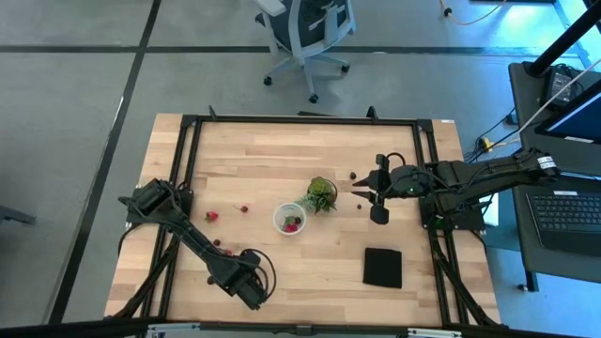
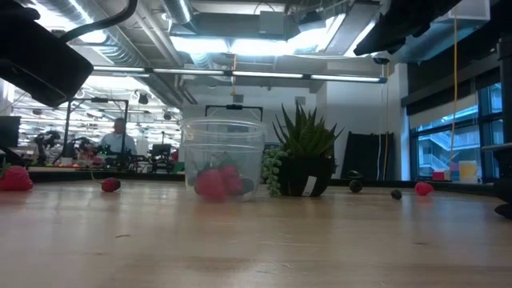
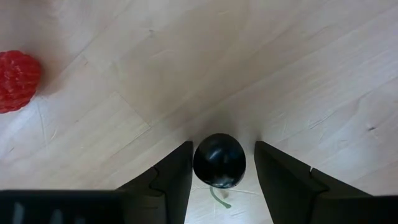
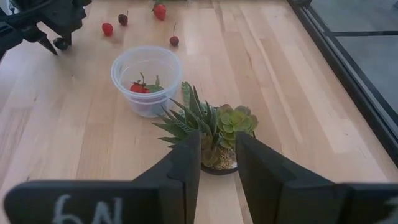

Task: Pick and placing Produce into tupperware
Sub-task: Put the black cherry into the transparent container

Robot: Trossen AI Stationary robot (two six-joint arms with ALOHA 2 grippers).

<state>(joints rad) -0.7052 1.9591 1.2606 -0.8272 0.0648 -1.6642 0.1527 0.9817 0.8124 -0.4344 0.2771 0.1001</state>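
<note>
We're looking down on the wooden table (image 1: 282, 272), and the left gripper (image 3: 219, 180) is sitting low over the near-left part of the board, its two dark fingers (image 3: 171, 180) standing apart on either side of a dark round cherry (image 3: 219, 160) with a short green stem. From the wrist view we can tell the fingers are just flanking the fruit, so it is not gripped. A red berry (image 3: 17, 81) is lying on the wood off to one side of it.

The tupperware (image 1: 289, 219) is standing upright near the middle of the table, just beside the green plant (image 1: 321, 195), with red pieces (image 4: 140, 87) already lying inside it. More produce is lying scattered on the board: a strawberry (image 1: 212, 216) and a small dark piece (image 1: 244, 208) to the container's left, and another dark piece (image 1: 351, 175) beyond the plant.

The right gripper (image 4: 217, 165) is hovering above the table on the plant's right side, its fingers parted a little with nothing between them. A flat black square (image 1: 382, 267) is lying on the near-right part of the table.
</note>
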